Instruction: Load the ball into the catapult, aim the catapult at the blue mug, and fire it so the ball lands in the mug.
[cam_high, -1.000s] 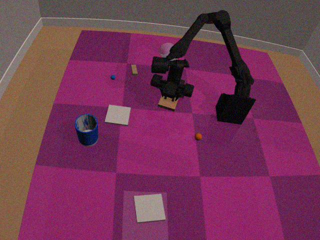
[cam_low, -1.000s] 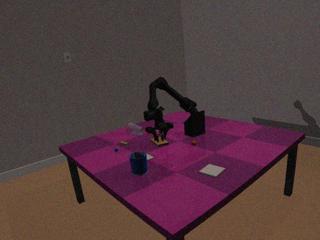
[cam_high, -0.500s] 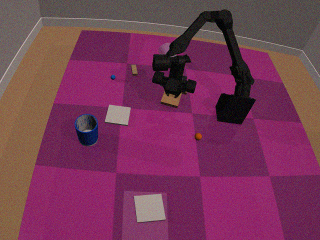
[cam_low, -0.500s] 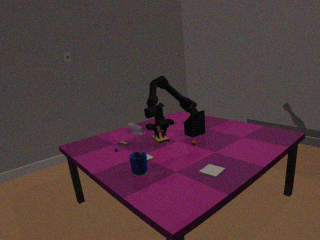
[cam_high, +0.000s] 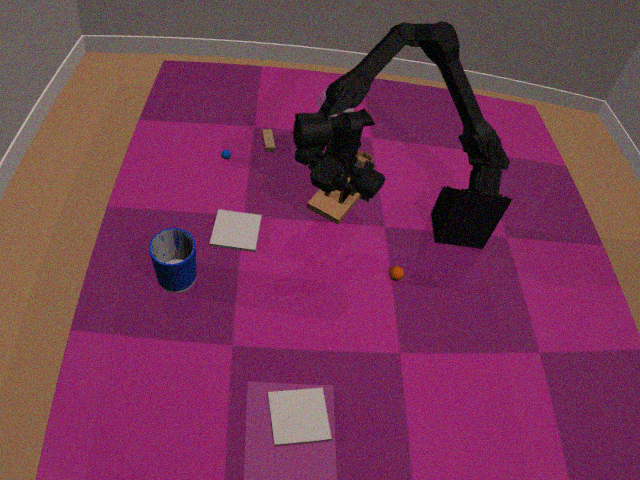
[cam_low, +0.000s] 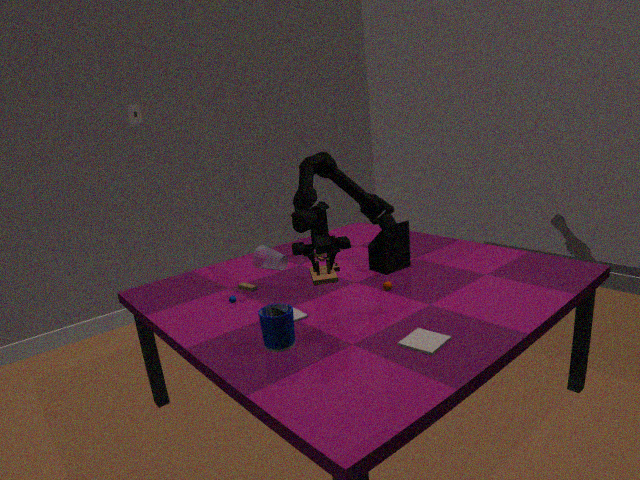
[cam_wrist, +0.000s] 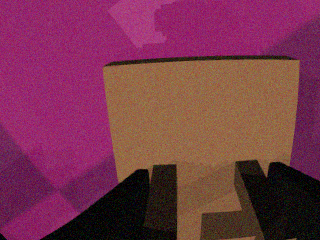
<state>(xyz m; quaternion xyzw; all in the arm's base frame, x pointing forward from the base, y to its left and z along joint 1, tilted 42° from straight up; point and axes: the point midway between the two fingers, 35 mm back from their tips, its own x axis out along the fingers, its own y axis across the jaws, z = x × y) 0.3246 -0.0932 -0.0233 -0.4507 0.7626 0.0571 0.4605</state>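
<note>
The wooden catapult (cam_high: 333, 210) (cam_low: 324, 280) (cam_wrist: 200, 110) stands on the table, its flat base end facing out from under the arm. My gripper (cam_high: 336, 196) (cam_low: 323, 271) (cam_wrist: 210, 176) points down over it and is shut on the catapult, with a finger outside each of its two dark uprights. The fingers and wrist hide much of the throwing arm and its cup. The blue mug (cam_high: 176, 273) (cam_low: 277, 330) stands upright. An orange ball (cam_high: 396, 272) (cam_low: 387, 285) rests on the table near the robot's base. A smaller blue ball (cam_high: 225, 153) (cam_low: 232, 299) lies on the far side.
A white tile (cam_high: 236, 230) (cam_low: 299, 314) lies beside the mug, and another white tile (cam_high: 299, 416) (cam_low: 424, 340) lies farther forward. A small wooden block (cam_high: 268, 139) (cam_low: 247, 286) lies near the blue ball. A clear cup (cam_low: 269, 257) lies on its side behind the arm.
</note>
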